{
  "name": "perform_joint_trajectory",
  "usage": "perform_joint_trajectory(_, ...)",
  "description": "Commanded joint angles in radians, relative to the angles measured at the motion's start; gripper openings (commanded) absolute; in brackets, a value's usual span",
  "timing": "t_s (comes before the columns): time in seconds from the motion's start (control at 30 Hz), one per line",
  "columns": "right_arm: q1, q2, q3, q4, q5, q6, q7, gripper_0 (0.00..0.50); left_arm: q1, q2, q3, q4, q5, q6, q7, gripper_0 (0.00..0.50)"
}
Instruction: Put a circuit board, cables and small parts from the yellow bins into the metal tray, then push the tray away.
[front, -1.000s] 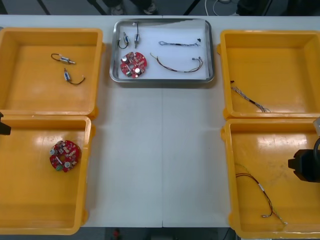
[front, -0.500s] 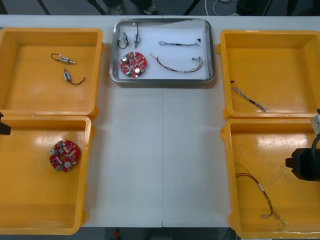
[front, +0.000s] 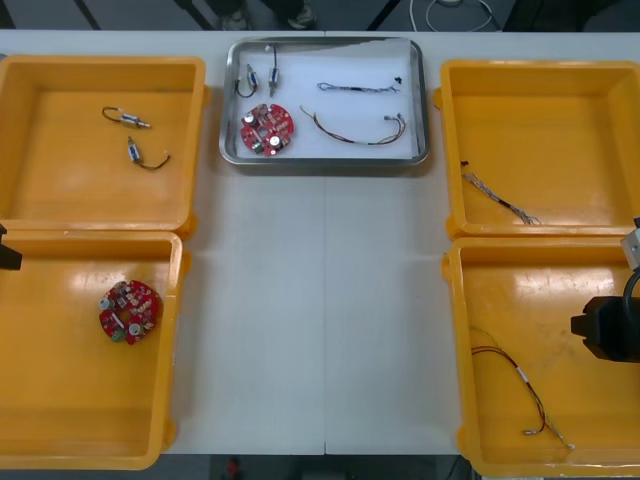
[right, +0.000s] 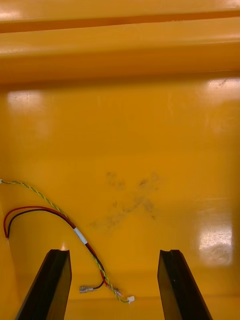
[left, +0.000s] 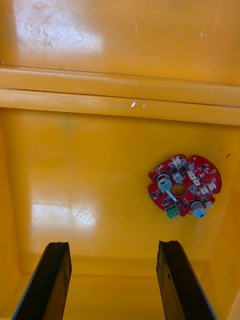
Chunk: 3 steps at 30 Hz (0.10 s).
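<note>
We hold the right tool (right: 114, 254) spread near a thin red and yellow cable (right: 79, 235), the left tool (left: 112, 246) spread near a round red board (left: 184, 186). The shiny metal tray (front: 325, 160) sits far-centre.

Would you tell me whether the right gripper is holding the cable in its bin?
No, the right gripper stands open, and the cable lies loose on the bin floor.
</note>
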Motion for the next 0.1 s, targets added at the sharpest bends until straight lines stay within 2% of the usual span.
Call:
perform_joint_trajectory(0.03, -0.011, -0.01, 0.011, -0.009, -0.007, 0.003, -0.029, 0.5, 0.014, 0.031, 0.03, -0.025, -0.009, 0.006, -0.108, 0.5)
perform_joint_trajectory(0.1, -0.011, -0.01, 0.011, -0.009, -0.007, 0.003, -0.029, 0.5, 0.014, 0.031, 0.03, -0.025, -0.009, 0.006, -0.108, 0.5)
